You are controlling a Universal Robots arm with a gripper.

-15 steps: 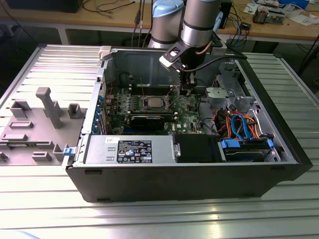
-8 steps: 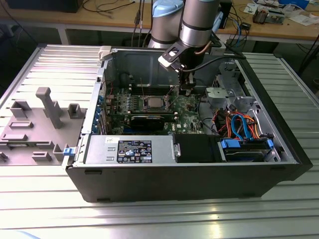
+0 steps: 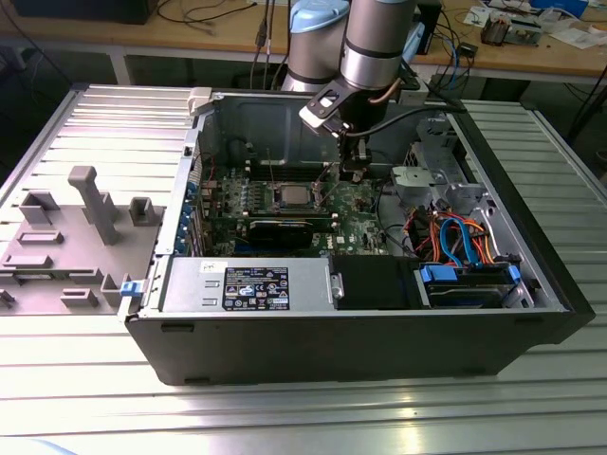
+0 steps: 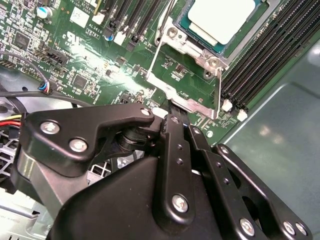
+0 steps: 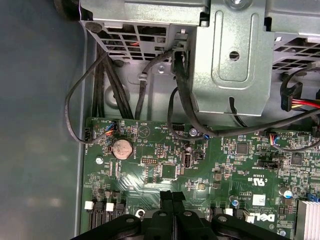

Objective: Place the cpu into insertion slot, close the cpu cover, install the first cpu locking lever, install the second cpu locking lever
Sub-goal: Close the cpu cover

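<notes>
Silver-grey cpu (image 4: 220, 17): one, lying flat, seated in the insertion slot (image 4: 192, 42) at the centre of the exterior view; judged placed. Thin metal cpu cover (image 4: 195, 104): one, swung open and clear of the chip, with the green circuit board (image 4: 182, 70) showing through its cut-out; not yet closed. Black gripper (image 5: 172, 196): one, fingers pressed together, tips at the cover's free edge in the second wrist view, a stance suited to working that frame. Whether they touch or pinch it cannot be told. Open computer case (image 3: 332, 341): one, on a ribbed metal table (image 3: 285, 417).
</notes>
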